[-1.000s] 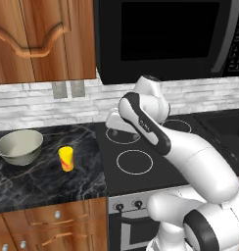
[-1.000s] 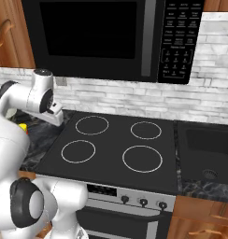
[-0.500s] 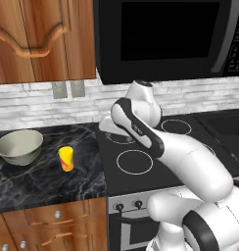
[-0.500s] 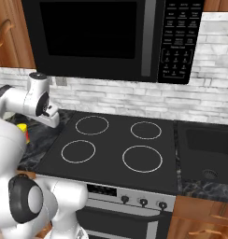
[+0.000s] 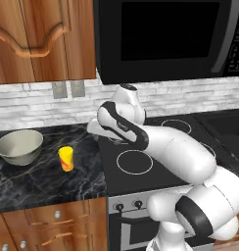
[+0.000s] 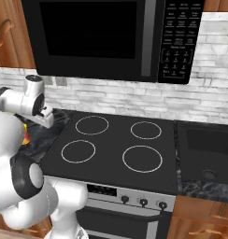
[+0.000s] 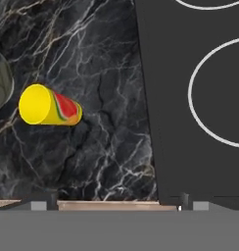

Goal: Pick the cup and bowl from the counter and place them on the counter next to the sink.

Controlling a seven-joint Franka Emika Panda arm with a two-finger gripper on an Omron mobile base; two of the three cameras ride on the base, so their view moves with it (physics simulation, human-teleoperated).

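Yellow cup (image 5: 66,159) stands upright on the black marble counter (image 5: 48,184), just right of the grey-beige bowl (image 5: 19,146) and apart from it. Gripper (image 5: 94,128) hovers near the stovetop (image 6: 116,149) edge, fingers apparently wide and holding nothing.

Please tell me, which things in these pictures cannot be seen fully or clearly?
- The bowl: in the hand view the left edge cuts it to a sliver.
- The cup: in the right base view the robot's white arm hides all but a sliver.
- The sink: in the right base view the right edge cuts it; no faucet can be made out.
- The fingers: in the hand view only small dark tips show, so their spread is unclear.
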